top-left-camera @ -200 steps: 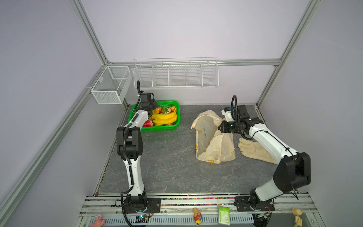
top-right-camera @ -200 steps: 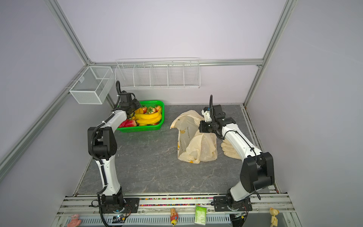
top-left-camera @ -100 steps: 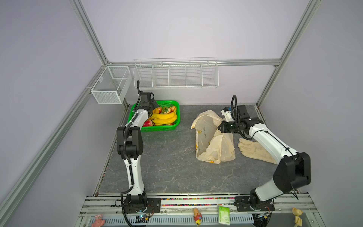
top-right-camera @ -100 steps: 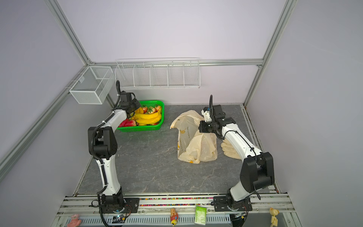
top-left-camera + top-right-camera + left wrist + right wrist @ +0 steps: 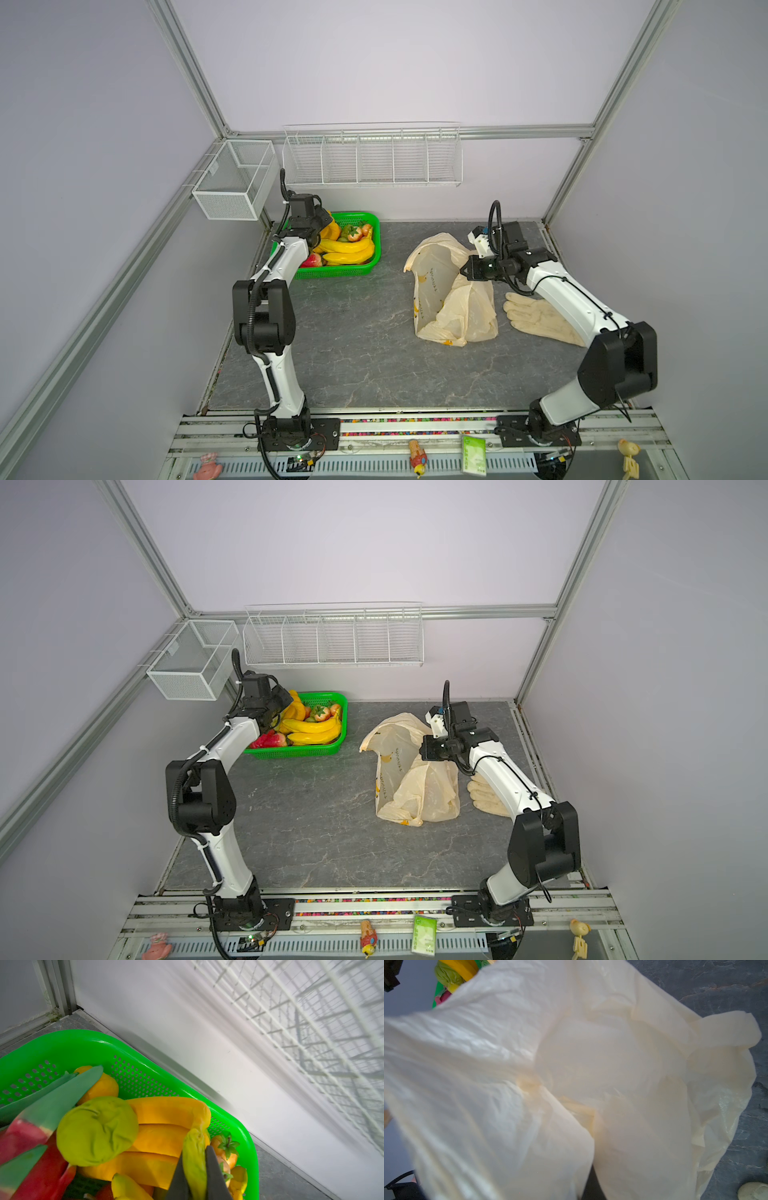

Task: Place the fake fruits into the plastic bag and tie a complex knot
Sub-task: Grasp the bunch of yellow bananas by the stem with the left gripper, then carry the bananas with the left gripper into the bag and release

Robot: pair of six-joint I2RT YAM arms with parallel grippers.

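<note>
Stage: first pick, as judged. In both top views, left gripper (image 5: 322, 224) reaches into green basket (image 5: 336, 272), where the fake fruits (image 5: 347, 247) all lie; right gripper (image 5: 464, 271) pinches the plastic bag (image 5: 436, 286) rim, propping its mouth open beside a cream glove (image 5: 540, 320). Left wrist view: jaws clamp the stem of a banana bunch (image 5: 162, 1109) inside the basket. Right wrist view: bag film fills the frame, no fruit visible inside. Loading and knot remain.

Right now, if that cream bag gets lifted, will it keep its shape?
Probably not: the plastic bag sags in crumpled folds below the fingers pinching it, so it looks floppy. Thin and translucent, it is likely very light.
</note>
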